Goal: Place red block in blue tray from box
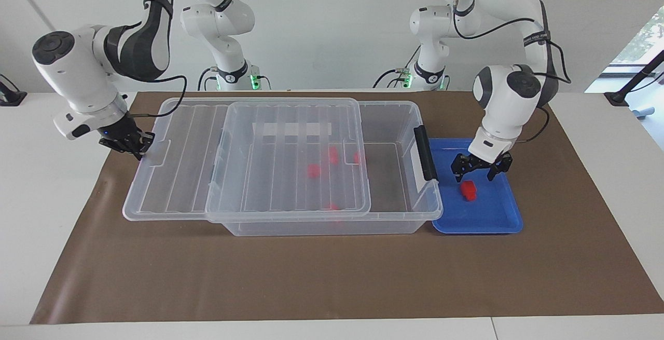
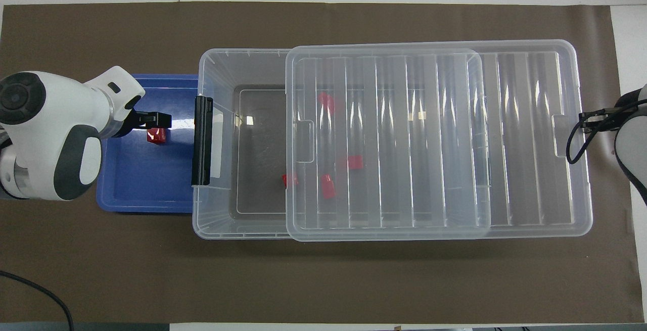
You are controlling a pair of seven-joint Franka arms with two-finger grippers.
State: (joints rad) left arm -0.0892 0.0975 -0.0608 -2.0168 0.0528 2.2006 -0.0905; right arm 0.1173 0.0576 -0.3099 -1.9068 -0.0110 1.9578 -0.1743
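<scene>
One red block [image 1: 468,189] lies in the blue tray [image 1: 493,215] beside the box, at the left arm's end of the table. My left gripper [image 1: 481,170] is open and empty, hovering just over that block. It also shows in the overhead view [image 2: 153,123], over the block [image 2: 156,135] in the tray [image 2: 136,189]. Several more red blocks [image 2: 327,187] lie on the floor of the clear box [image 2: 217,68]. The ribbed lid [image 1: 176,189] is slid toward the right arm's end. My right gripper [image 1: 136,149] is shut on the lid's rim there.
The box's black latch [image 1: 426,153] stands between the box's uncovered part and the tray. The lid [image 2: 525,134] covers most of the box and overhangs it. A brown mat [image 1: 332,277] covers the table.
</scene>
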